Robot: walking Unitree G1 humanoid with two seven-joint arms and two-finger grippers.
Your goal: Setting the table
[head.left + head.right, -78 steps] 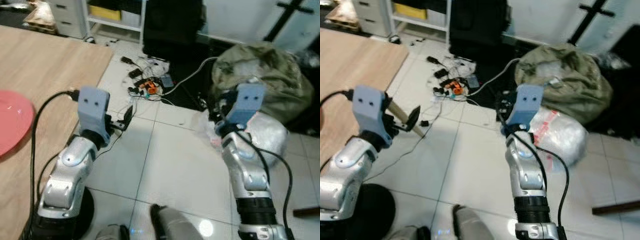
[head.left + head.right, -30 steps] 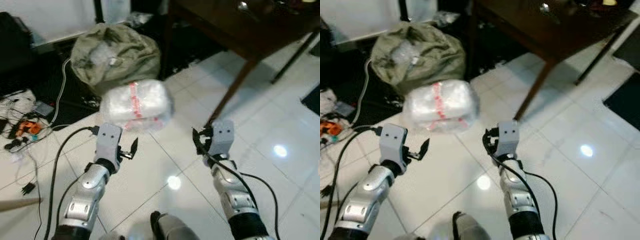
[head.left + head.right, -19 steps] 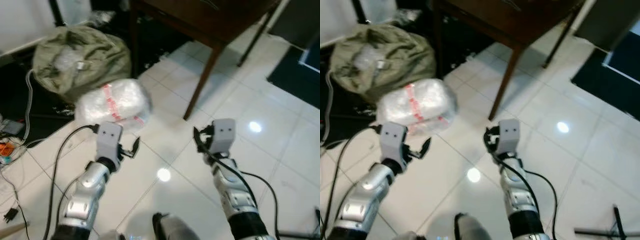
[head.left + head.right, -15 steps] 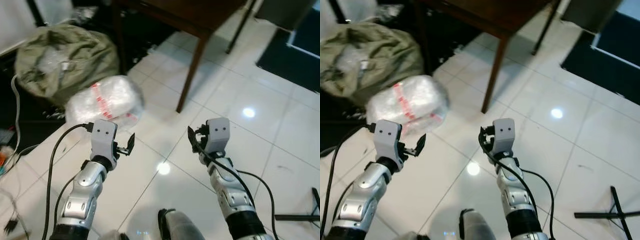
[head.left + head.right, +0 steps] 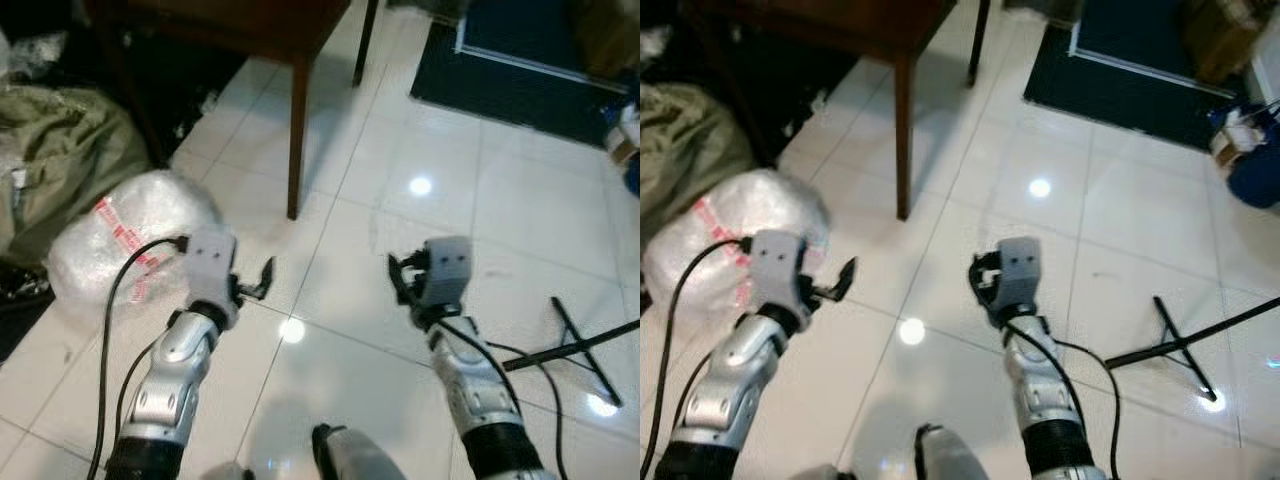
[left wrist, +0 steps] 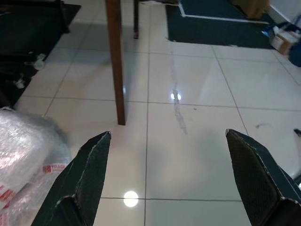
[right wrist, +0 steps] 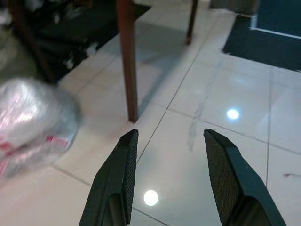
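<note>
Glossy white floor tiles point(image 5: 520, 215) fill most of the scene, with ceiling lights mirrored in them as bright spots. At the top, left of centre, a dark wooden table point(image 5: 250, 20) is seen from above, one leg point(image 5: 296, 140) coming down to the tiles and a second leg further off to its right. A clear plastic-wrapped bundle point(image 5: 125, 245) with red lettering lies on the floor at the left, near that leg, and an olive-green bag point(image 5: 60, 150) sits beyond it. A dark mat point(image 5: 520, 60) with a pale border is laid at the far right, and a black stand point(image 5: 570, 345) (only its thin legs are visible) rests on the tiles at the near right. The left gripper point(image 6: 167, 181) is held above the floor with its fingers set wide apart and nothing between them. The right gripper point(image 7: 171, 181) is likewise raised over the tiles, its fingers apart and empty. No tableware can be made out on the visible part of the table.
</note>
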